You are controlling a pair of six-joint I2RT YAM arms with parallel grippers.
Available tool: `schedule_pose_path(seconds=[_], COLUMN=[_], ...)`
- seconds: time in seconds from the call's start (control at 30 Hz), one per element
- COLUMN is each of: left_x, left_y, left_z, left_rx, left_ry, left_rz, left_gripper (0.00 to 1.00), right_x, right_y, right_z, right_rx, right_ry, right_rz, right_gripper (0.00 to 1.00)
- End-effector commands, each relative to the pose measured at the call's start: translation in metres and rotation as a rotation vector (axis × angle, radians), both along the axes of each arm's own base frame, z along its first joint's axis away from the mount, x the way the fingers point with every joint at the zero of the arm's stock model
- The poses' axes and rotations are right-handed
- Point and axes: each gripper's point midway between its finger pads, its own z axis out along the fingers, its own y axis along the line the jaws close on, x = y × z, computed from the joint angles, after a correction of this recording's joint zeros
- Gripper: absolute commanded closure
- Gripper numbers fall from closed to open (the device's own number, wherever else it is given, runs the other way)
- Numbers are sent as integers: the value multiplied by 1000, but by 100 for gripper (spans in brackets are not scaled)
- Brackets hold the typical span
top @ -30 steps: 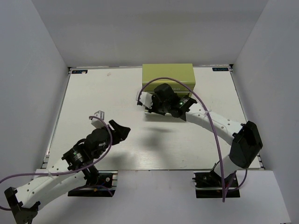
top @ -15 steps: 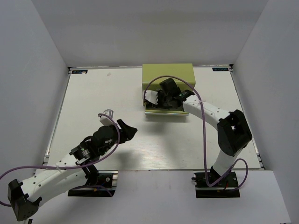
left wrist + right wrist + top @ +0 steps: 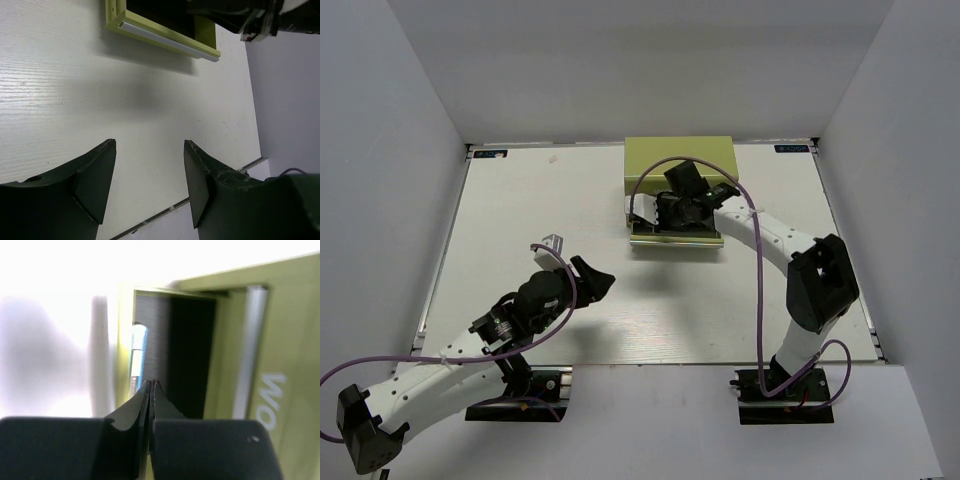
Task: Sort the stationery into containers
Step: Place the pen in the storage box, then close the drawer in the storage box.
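Observation:
The lime-green chest (image 3: 680,156) stands at the back of the table with one drawer (image 3: 676,240) pulled out toward me. My right gripper (image 3: 667,213) hangs over that open drawer, shut with nothing between its jaws (image 3: 152,384). In the right wrist view a blue pen with a white part (image 3: 137,352) lies along the drawer's left wall, just beyond the fingertips. The chest's front with white lettering (image 3: 272,400) is to the right. My left gripper (image 3: 596,281) is open and empty above bare table (image 3: 149,142), well short of the drawer front (image 3: 160,39).
White walls close in the table on three sides. The table's near edge, a metal rail (image 3: 220,180), runs just below the left fingers. The right arm's purple cable (image 3: 756,260) loops over the table beside the chest.
My right gripper moved in toward the chest over the open drawer and its jaws closed. The left arm shifted slightly right early on, then held still, jaws unchanged.

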Motion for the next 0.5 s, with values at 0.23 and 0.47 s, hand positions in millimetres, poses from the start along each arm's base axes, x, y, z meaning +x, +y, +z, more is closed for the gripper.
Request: schedule_pose_path(seconds=[0.23, 0.47], left_x=[-1, 0], left_y=[-4, -2], left_z=[2, -2], left_rx=[-12, -3], left_ry=[-11, -8], left_rz=[-16, -7], left_gripper=[33, 33], right_x=[-92, -54], right_y=[-6, -4], right_z=[-9, -46], right_rx=[-88, -125], right_ry=[383, 246], right_rz=[422, 249], right_gripper=[100, 100])
